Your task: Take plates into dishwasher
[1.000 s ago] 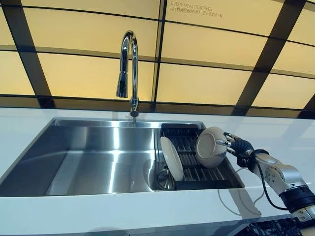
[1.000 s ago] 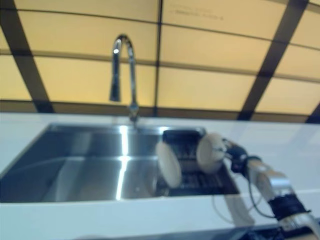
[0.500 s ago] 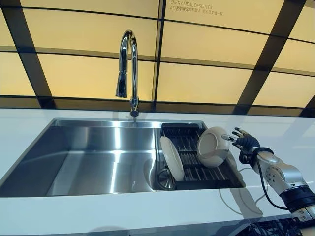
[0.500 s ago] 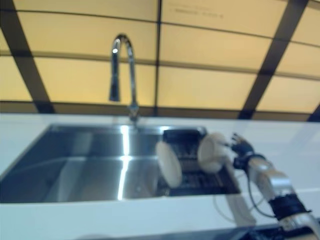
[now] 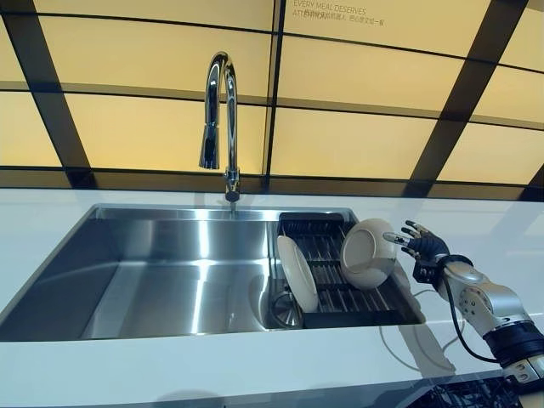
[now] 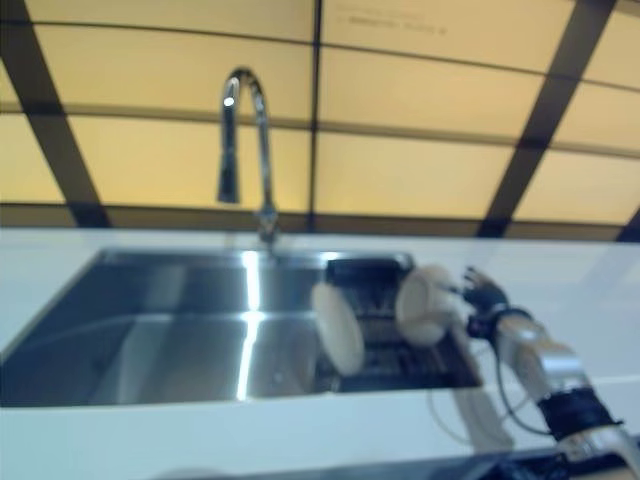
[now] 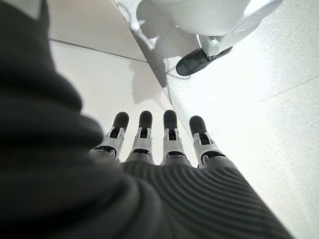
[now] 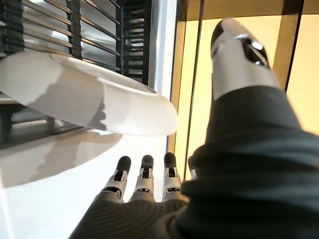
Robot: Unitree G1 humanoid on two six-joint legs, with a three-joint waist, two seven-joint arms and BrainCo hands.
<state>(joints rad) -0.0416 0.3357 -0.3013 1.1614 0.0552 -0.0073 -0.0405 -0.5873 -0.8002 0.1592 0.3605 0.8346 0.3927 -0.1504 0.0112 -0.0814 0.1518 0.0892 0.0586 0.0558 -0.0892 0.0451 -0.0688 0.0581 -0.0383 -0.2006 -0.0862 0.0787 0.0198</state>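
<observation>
Two white plates stand on edge in a black dish rack at the right end of the sink. One plate is at the rack's left side. The other plate leans at the rack's right side and also shows in the right wrist view. My right hand is open, its fingers spread, just to the right of that plate and apart from it. My left hand shows only in its wrist view, open and empty, hanging over the floor.
A steel sink is set in a white counter, with a tall chrome tap behind it. A yellow wall with dark bars stands at the back.
My right hand has drawn back from the right plate's rim a little to the right. The plate stays leaning in the rack.
</observation>
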